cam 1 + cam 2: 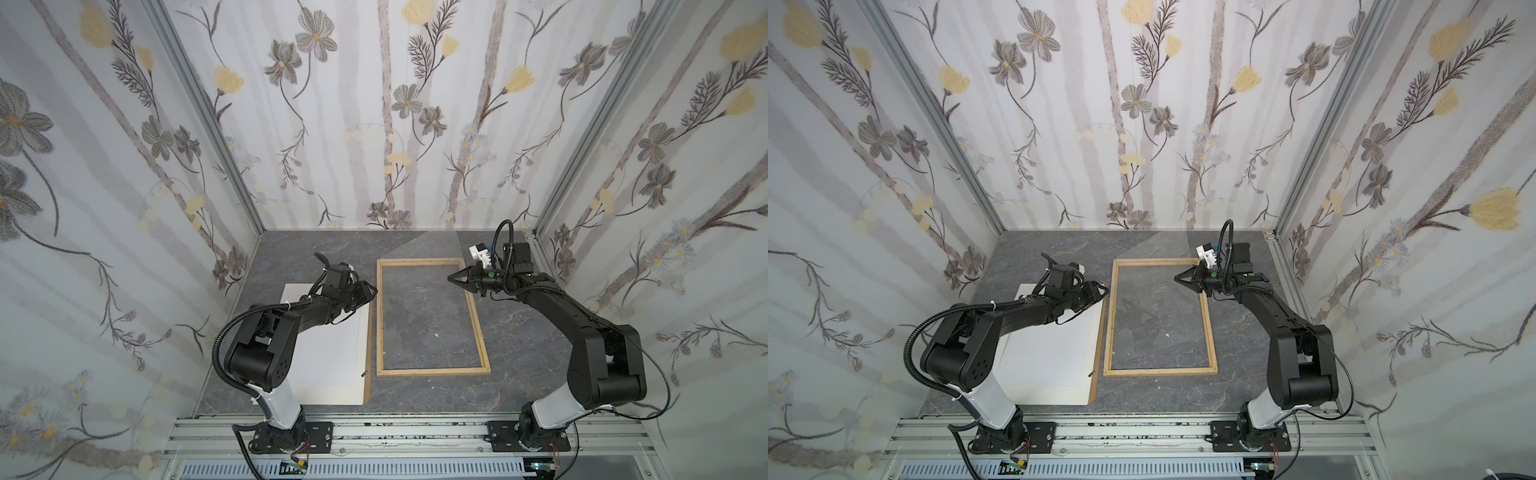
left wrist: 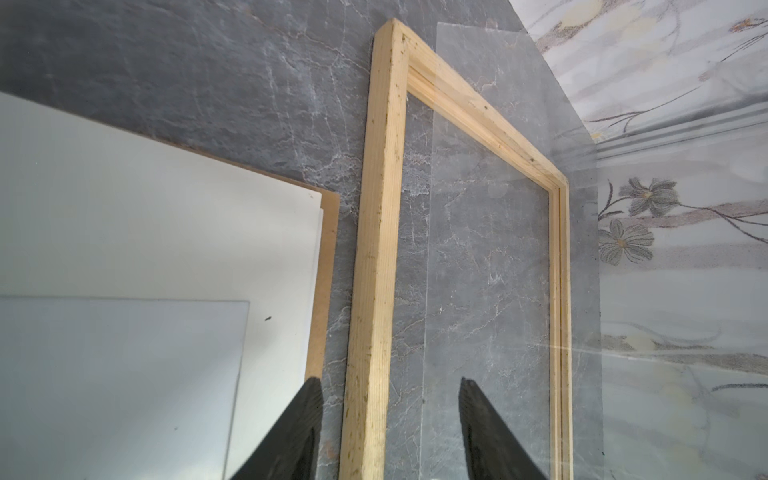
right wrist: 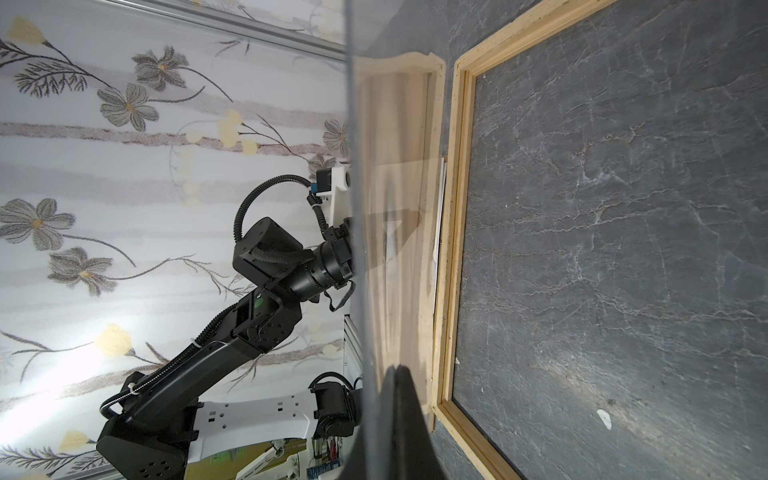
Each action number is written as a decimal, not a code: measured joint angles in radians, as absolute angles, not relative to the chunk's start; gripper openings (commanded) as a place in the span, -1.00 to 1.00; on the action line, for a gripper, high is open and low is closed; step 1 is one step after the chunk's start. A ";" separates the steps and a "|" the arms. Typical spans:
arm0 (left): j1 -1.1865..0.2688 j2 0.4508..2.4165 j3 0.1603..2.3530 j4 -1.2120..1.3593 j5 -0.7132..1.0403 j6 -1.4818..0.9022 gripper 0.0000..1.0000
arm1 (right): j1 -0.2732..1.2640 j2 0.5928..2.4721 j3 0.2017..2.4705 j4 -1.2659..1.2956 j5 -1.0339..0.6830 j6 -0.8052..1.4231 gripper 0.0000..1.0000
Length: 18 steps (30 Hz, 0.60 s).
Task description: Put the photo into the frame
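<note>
- The frame [image 1: 432, 372], thin pale wood strips, lies flat on the grey stone-look table [image 1: 519, 332], with nothing but tabletop showing inside its opening.
- The photo [image 1: 324, 353] is outside the frame, just beside its left rail. It is plain white side up, in a stack with a white board [image 1: 299, 291] and a brown backing panel [image 1: 368, 353].
- I cannot tell whether the photo lies on the white board or shows through a window in it.
- The left gripper [image 1: 372, 291] hovers between that stack and the frame's left rail. Its jaws are about half spread and nothing is between them.
- The right gripper [image 1: 453, 277] reaches in over the frame's far right corner. Its jaws are pinched together on a clear sheet [image 2: 498, 104].
- That clear sheet is tilted up over the far end of the frame, and the frame's rails show through it.
</note>
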State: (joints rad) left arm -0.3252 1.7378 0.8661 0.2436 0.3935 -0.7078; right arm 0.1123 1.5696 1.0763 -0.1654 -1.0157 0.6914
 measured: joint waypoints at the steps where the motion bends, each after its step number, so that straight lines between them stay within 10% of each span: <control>1: -0.325 1.742 0.866 0.247 0.395 -0.711 0.04 | 0.109 1.570 1.074 -0.160 -1.016 0.692 -1.00; 18: -0.326 1.797 0.875 0.292 0.416 -0.741 0.03 | 0.101 1.583 1.038 -0.116 -1.023 0.699 -1.00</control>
